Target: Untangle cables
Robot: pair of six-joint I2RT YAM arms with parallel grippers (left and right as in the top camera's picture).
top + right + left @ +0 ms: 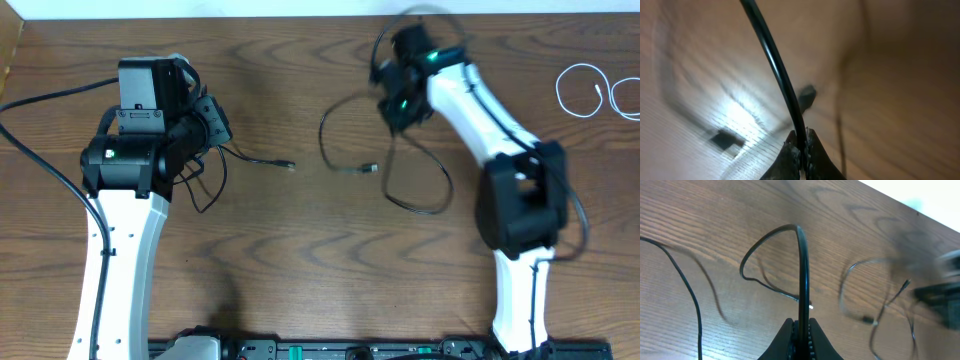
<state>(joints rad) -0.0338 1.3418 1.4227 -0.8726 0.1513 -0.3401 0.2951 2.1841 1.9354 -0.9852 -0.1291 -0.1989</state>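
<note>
Between the arms on the table [300, 240], black cable [802, 265] runs left to right, plug ends lying apart. Both the left fingers [785, 340] and right fingers [786, 159] pinch black cable strands; the white cable [558, 90] lies coiled far right.

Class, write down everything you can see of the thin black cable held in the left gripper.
The black cable is a thin, smooth, rubbery-looking cord. The left gripper pinches it between shut fingers, above the wooden table. From the grip it rises, bends over in a narrow loop, drops and runs back to a small plug with a pale tip. In the overhead view that plug lies on the wood, towards the table's middle.
</note>
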